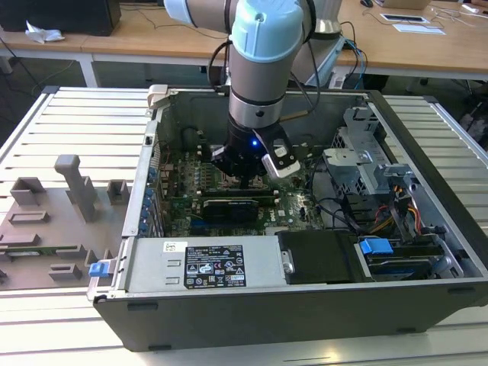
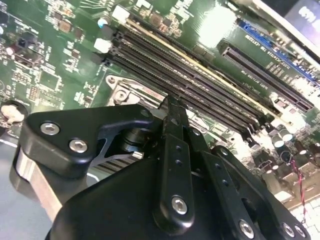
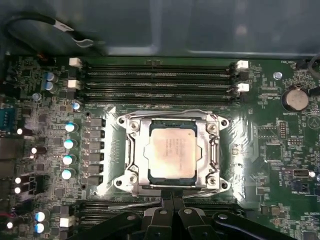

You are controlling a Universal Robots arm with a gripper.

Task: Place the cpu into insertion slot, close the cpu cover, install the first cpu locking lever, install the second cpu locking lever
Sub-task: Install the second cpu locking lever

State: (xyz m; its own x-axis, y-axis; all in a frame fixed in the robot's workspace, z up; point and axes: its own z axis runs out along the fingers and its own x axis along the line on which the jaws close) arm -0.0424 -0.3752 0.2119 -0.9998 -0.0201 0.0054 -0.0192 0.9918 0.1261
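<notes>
Memory slots (image 3: 160, 80) run above the socket in the first wrist view, where the cpu (image 3: 172, 152) lies flat in its slot with the cpu cover (image 3: 131, 150) closed down around it. The gripper (image 3: 172, 202) sits just beside the socket's near edge, its jaws pressed together on nothing. The exterior view shows the arm (image 1: 263, 69) reaching down into the computer case (image 1: 427, 152) on the table (image 1: 69, 122), hiding the socket.

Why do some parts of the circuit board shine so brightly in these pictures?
In the first wrist view, light glares off the green board beside the cpu cover; the cpu looks evenly lit. In the second wrist view, a bright patch washes out the board, and the claw looms dark and close.
</notes>
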